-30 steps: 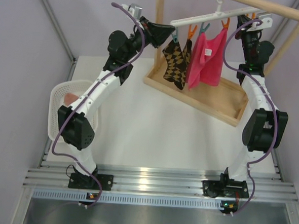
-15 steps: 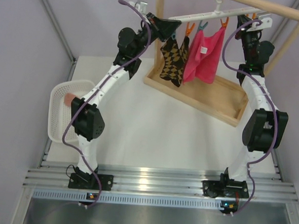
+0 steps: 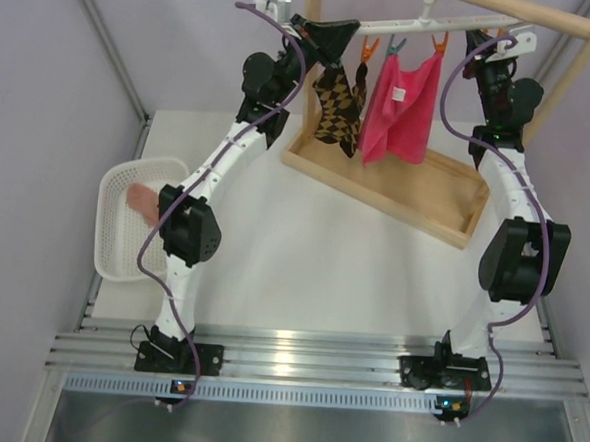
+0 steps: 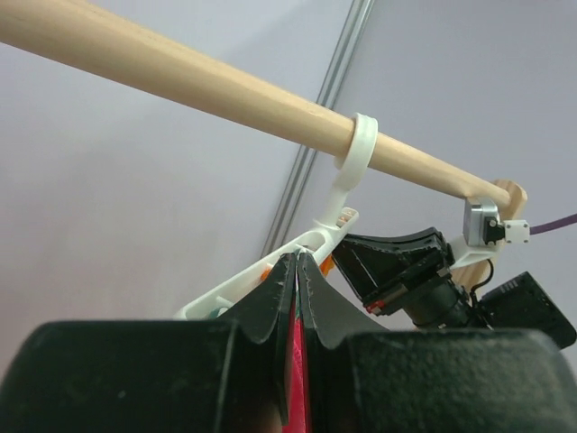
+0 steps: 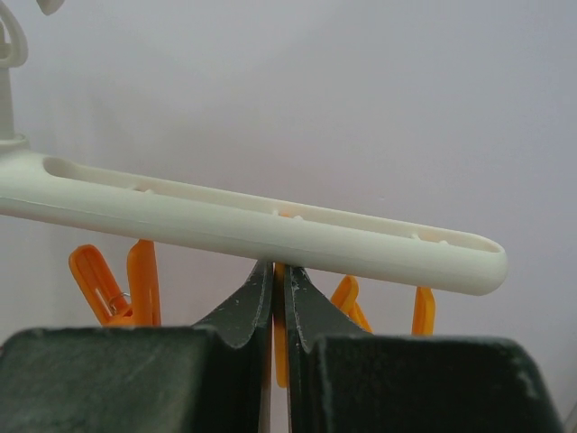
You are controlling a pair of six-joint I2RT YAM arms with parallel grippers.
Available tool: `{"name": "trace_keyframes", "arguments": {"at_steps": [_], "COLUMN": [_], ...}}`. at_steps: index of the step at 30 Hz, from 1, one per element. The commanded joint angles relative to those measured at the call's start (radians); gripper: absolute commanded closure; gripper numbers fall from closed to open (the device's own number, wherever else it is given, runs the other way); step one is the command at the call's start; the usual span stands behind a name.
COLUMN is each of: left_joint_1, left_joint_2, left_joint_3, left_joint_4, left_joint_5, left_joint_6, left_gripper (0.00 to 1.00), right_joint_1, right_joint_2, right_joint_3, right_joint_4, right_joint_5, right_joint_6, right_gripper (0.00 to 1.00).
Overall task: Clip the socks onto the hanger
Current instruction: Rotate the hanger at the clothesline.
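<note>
Before lilac wall (image 5: 379, 99), checked socks (image 3: 337, 105) dangle off white hanger (image 5: 225, 221); left tool (image 4: 297, 262), right tool (image 5: 273, 268) pinched shut.

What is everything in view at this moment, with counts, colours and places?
hanger: one, white, hooked on the rack's rod
clips: several, orange and teal, under the hanger
socks: apparently two, brown-yellow check, hanging at hanger's left end
cloth: one, bright pink, hanging beside the socks
rack: one, wooden, table's far side
basket: one, white, table's left edge
plain sock: one, peach-pink, in the basket
table: one, white
left gripper: black, closed at hanger's left end
right gripper: black, shut on an orange clip
</note>
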Motion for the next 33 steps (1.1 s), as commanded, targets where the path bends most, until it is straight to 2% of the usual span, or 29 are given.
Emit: {"name": "trace_keyframes", "arguments": {"at_steps": [1,17,21,24,25,26,28,30,32,33], "left_joint_1": [0.008,0.005,0.005,0.007,0.005,0.003,0.005,0.005,0.007,0.007], "left_joint_2": [0.043,0.139,0.142,0.132,0.118,0.107,0.054,-0.027,-0.086,-0.153], "left_joint_3": [0.054,0.137,0.137,0.138,0.137,0.137,0.103,0.021,-0.036,-0.102], "left_joint_4": [0.034,0.04,0.048,0.051,0.043,0.032,0.009,0.002,-0.03,-0.044], "left_joint_5": [-0.067,-0.112,-0.115,-0.103,-0.097,-0.092,-0.072,-0.042,-0.009,-0.003], "left_joint_6": [0.041,0.072,0.087,0.095,0.098,0.104,0.118,0.146,0.17,0.195], "left_gripper": [0.91,0.91,0.88,0.76,0.7,0.58,0.47,0.34,0.26,0.17], "right_joint_1": [0.031,0.028,0.028,0.028,0.027,0.019,0.005,-0.018,-0.033,-0.036], "right_joint_2": [-0.119,-0.183,-0.205,-0.195,-0.189,-0.183,-0.146,-0.101,-0.073,-0.051], "right_joint_3": [0.036,0.0,-0.039,-0.041,-0.021,-0.009,0.052,0.097,0.16,0.177], "right_joint_4": [0.103,0.03,0.013,-0.018,-0.037,-0.067,-0.099,-0.131,-0.147,-0.157], "right_joint_5": [-0.103,-0.161,-0.19,-0.187,-0.165,-0.152,-0.135,-0.117,-0.108,-0.106], "right_joint_6": [0.012,0.012,0.002,-0.027,-0.035,-0.038,-0.037,-0.023,-0.023,-0.023], "right_gripper": [1.0,1.0,1.0,1.0,1.0,1.0,0.99,0.99,0.99,0.99]}}
